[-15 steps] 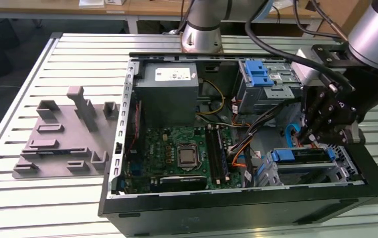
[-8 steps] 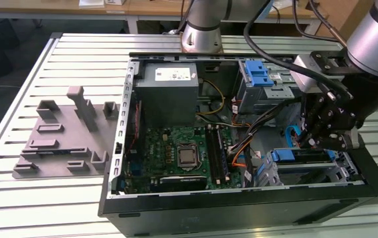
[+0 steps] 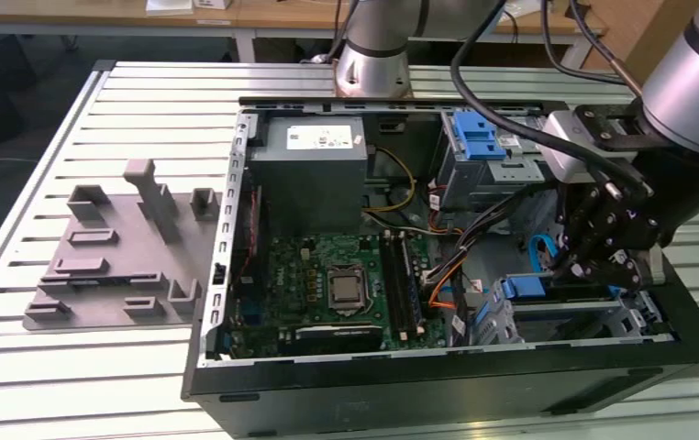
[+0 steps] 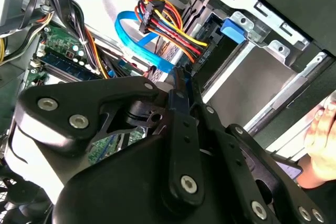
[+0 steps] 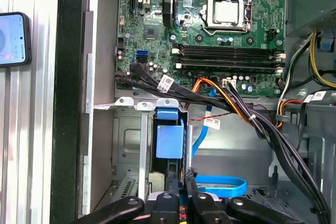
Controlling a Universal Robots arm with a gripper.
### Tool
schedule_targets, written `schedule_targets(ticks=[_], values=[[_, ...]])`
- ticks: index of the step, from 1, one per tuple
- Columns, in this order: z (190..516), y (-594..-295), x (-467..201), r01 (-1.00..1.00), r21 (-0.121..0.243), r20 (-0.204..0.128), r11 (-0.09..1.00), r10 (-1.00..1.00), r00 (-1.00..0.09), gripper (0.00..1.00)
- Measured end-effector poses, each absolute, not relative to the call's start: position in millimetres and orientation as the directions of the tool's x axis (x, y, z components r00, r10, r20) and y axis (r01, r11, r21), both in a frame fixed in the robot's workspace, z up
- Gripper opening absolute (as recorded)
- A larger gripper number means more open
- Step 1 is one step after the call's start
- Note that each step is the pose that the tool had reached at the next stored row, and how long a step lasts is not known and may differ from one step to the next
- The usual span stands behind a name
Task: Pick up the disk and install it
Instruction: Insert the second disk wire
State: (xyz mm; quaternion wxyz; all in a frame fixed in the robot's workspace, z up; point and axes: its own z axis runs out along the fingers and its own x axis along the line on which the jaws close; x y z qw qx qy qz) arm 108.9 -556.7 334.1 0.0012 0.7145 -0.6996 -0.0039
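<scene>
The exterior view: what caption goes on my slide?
The gripper reaches into an open computer case, by the blue-latched drive cage near the motherboard.

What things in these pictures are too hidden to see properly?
- The disk: in the exterior view its flat body is out of sight; the black gripper covers only a small part of the grey metal drive cage below it.
- Whether the gripper holds anything: in both wrist views its fingers sit close together, but the tips end among blue cables.
- The hand: cut off by the second wrist view's edge.
</scene>
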Motion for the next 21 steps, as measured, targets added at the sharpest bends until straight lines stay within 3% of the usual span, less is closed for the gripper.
schedule_targets(ticks=[21], values=[[334.3,-559.3,109.5,-1.0,0.007,-0.005,-0.021,-1.0,0.021,0.16]])
